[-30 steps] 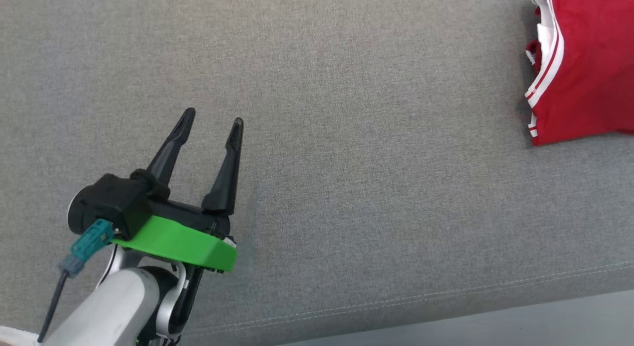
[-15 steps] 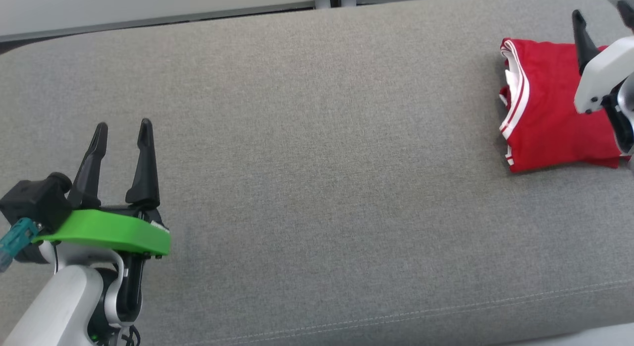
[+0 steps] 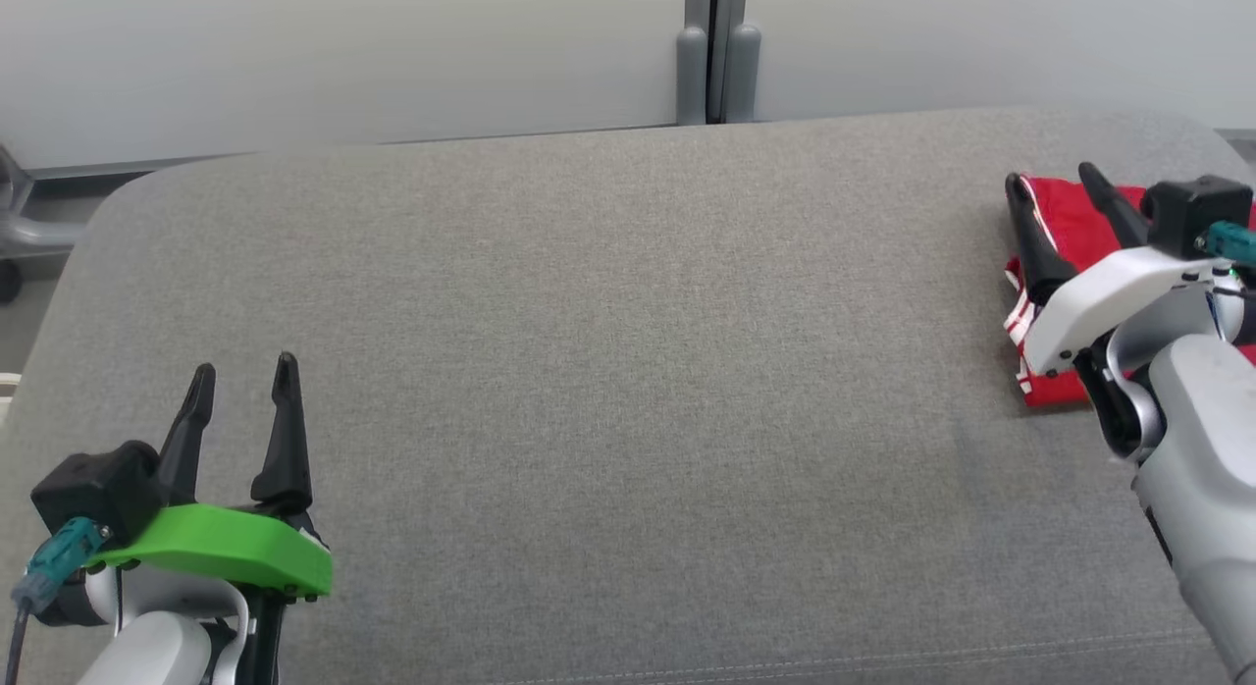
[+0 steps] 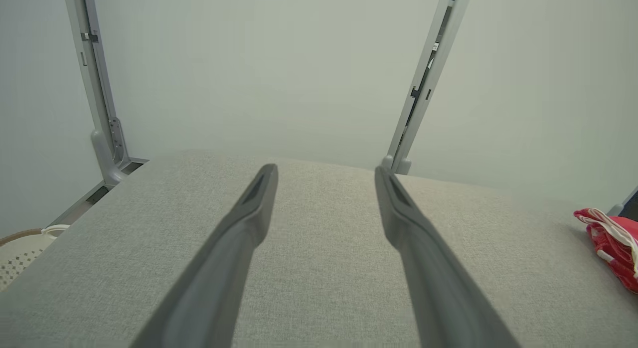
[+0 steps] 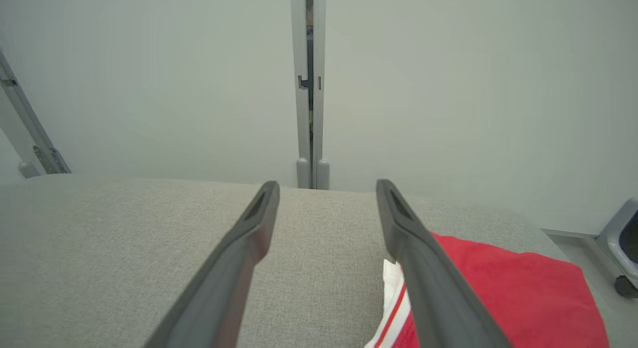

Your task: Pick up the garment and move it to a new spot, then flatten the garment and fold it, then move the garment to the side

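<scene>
1. Folded red garment with white striped trim [image 3: 1074, 224]: far right of grey fabric cushion [image 3: 628, 371], below right gripper [image 3: 1050, 175]; jaws spread, holding nothing.
2. Left gripper [image 3: 244, 365]: near left, well apart from garment; jaws spread, empty.
3. Right wrist view: garment [image 5: 503, 293] lies under the right-hand finger, not between the jaws.
4. Left wrist view: pale woven basket [image 4: 20, 246] beyond the cushion's left edge.

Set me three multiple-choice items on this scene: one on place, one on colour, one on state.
1. Where on the grey cushion does the garment lie?
A) right end B) middle C) left end
2. What is the garment's main colour?
A) blue B) red C) green
3. How do the left gripper and right gripper stand?
A) both open B) both shut C) left shut, right open

Key: 1 A, it lies beside the right gripper in the head view; 2 B, red cloth with white stripes; 3 A, each wrist view shows its fingers spread apart.
</scene>
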You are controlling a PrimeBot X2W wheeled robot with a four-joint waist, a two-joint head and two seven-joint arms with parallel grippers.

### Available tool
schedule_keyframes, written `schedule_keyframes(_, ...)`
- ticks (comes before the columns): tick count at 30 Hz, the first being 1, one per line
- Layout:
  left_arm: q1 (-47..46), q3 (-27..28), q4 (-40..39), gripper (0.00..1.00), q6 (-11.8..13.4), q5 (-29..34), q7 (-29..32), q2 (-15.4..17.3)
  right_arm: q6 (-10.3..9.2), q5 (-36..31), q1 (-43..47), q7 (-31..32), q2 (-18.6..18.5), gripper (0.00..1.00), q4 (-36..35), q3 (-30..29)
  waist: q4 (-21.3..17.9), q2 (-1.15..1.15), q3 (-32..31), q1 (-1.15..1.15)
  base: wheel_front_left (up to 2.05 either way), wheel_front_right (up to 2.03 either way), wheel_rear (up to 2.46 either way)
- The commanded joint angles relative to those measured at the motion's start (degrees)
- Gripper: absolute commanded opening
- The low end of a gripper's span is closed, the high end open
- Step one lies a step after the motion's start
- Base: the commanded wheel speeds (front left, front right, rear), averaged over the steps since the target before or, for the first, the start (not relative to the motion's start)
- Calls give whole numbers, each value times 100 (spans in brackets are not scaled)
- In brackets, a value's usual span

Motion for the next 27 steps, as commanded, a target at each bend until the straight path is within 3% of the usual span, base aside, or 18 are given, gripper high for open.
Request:
schedule_keyframes(1,123,-29,11,100,-35,-7,-35,26,-9,-141,308,-24,99,100,-188,-167,142,0,-190,0,0,0,0)
schedule_keyframes(9,391,-116,0,100,-81,-39,-111,-113,-9,-697,1503,271,968,100,-1341,-1085,111,0,-371,0,0,0,0)
schedule_keyframes(15,536,-246,13,100,-150,38,-170,-265,-7,-1070,2300,682,1597,100,-2312,-1417,-11,0,-477,0,0,0,0)
schedule_keyframes(27,797,-246,189,100,-341,171,-259,-515,-7,-1280,3299,1039,1877,100,-3336,-1540,-113,0,-611,0,0,0,0)
